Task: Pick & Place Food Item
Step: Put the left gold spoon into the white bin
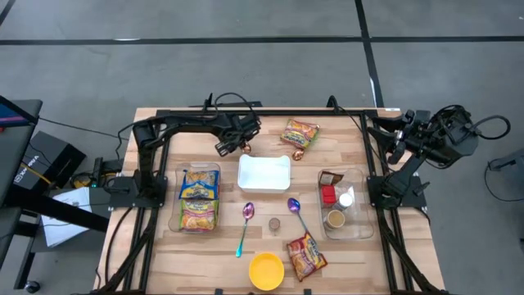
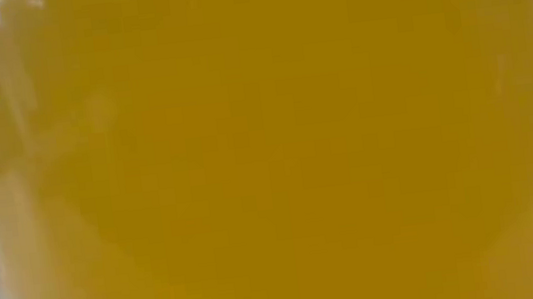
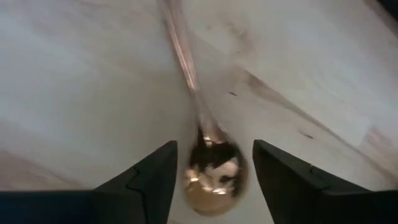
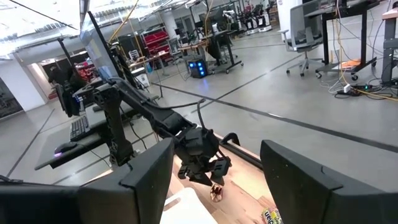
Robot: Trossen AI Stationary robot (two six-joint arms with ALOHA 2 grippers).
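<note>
The white tray (image 1: pixel 264 173) sits at the middle of the wooden table (image 1: pixel 164 254). Behind it and to the right lies a noodle packet (image 1: pixel 300 133); to its left a clear bin (image 1: pixel 199 198) holds two more packets. To its right another clear container (image 1: pixel 343 205) holds small cups and jars. In front of the tray two spoons (image 1: pixel 246 225) lie either side of a small round piece (image 1: pixel 275 223). Nearer the front edge, a bowl (image 1: pixel 266 270) sits just left of a further packet (image 1: pixel 305 255). In the left wrist view a third spoon (image 3: pixel 211 165) lies on the table between that arm's fingers.
</note>
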